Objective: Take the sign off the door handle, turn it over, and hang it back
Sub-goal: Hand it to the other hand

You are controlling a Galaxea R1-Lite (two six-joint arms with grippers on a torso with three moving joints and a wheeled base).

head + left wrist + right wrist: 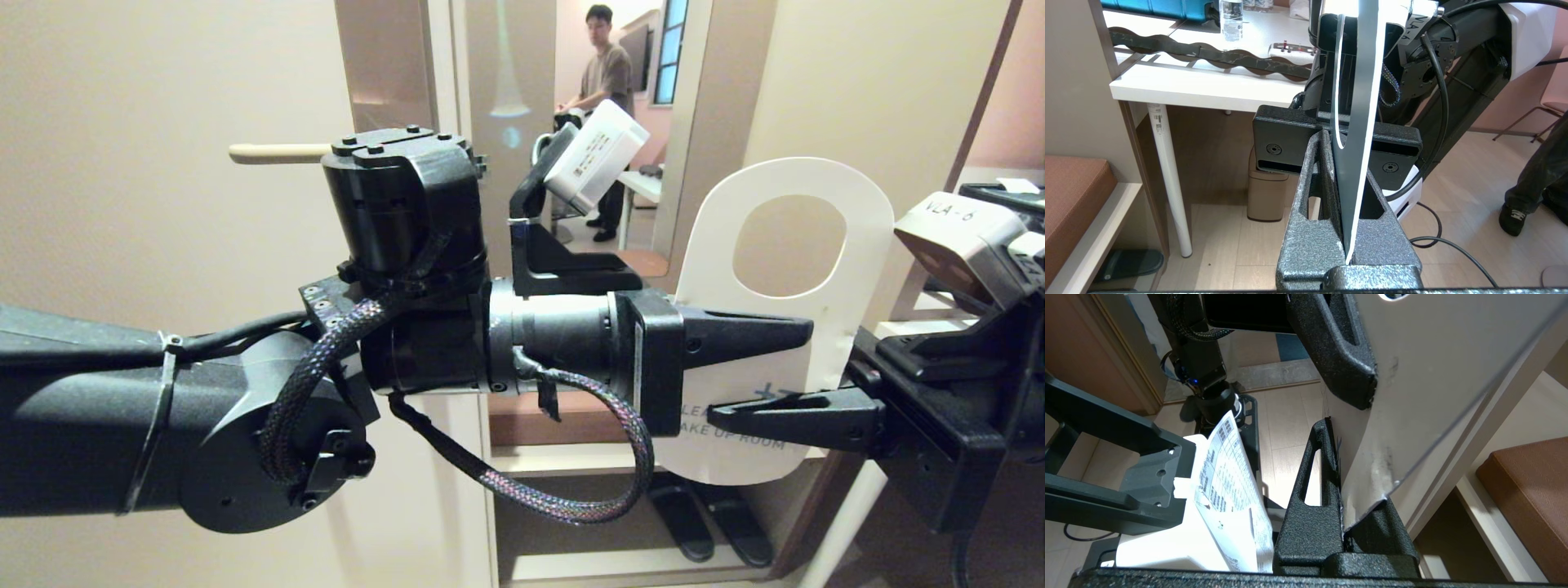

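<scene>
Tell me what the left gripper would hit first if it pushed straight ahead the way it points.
Probably the right gripper and its arm, facing the left gripper just past the sign both clamp. Depth is unclear.

Person (606, 73) in doorway; slippers (706, 514) under bench.

Sign (849, 204): smooth matt white card. Left gripper (1349, 228) fingers (1310, 237): rough speckled black plastic. Door handle (277, 153): smooth cream lever.
</scene>
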